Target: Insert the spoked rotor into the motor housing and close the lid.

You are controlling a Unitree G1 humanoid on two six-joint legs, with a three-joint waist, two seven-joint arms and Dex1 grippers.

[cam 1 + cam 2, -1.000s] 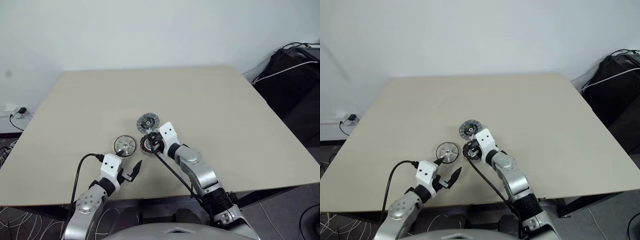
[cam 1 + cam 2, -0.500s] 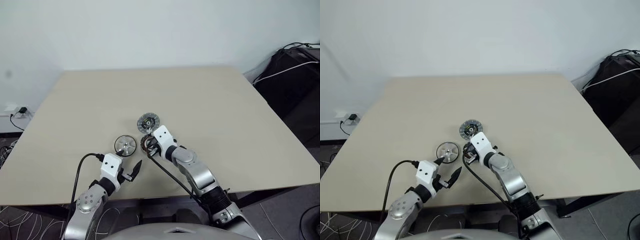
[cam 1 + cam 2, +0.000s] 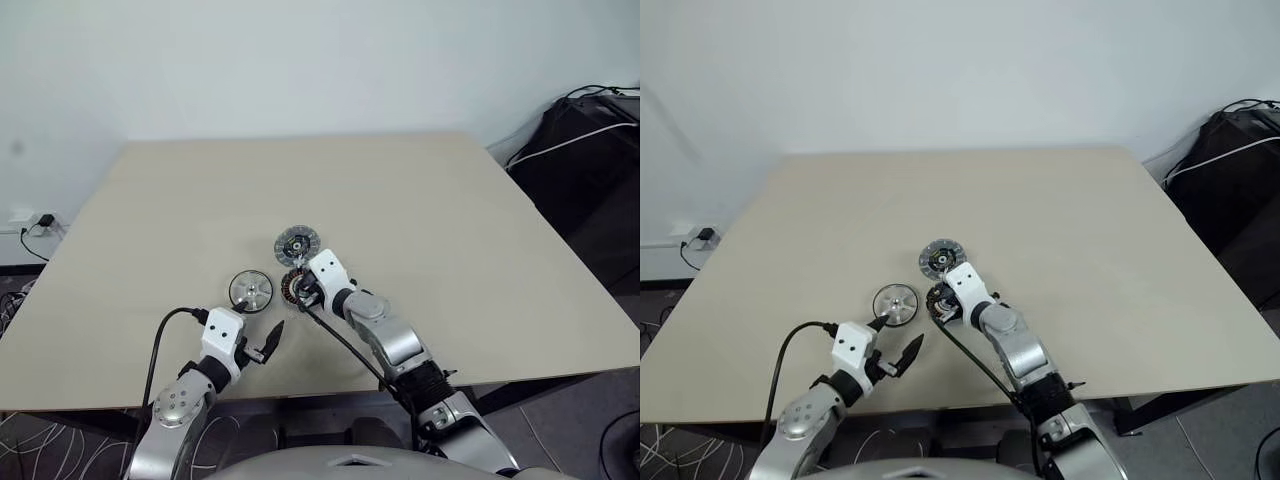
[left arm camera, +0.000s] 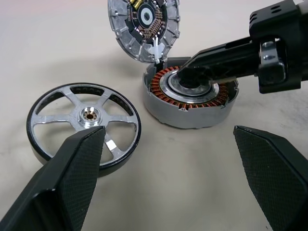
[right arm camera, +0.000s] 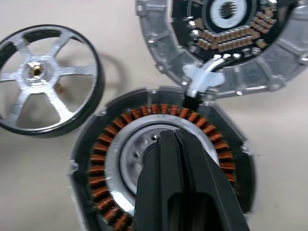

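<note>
Fingers pressed together, the right gripper reaches its closed tips into the centre of the motor housing, touching the silver hub inside the ring of copper-brown windings. No rotor sits in the housing; its well holds only the hub and the black fingertips. The lid stands tilted just behind the housing, joined to its rim by a small white hinge piece, its inner face showing a dark circuit ring with rows of small components; any lettering there is too small to read. Beside the housing, apart from it, the spoked rotor lies flat on the beige table. Nearer the table's edge, the left gripper hovers with its jaws spread wide, holding nothing, its fingers framing rotor and housing.
</note>
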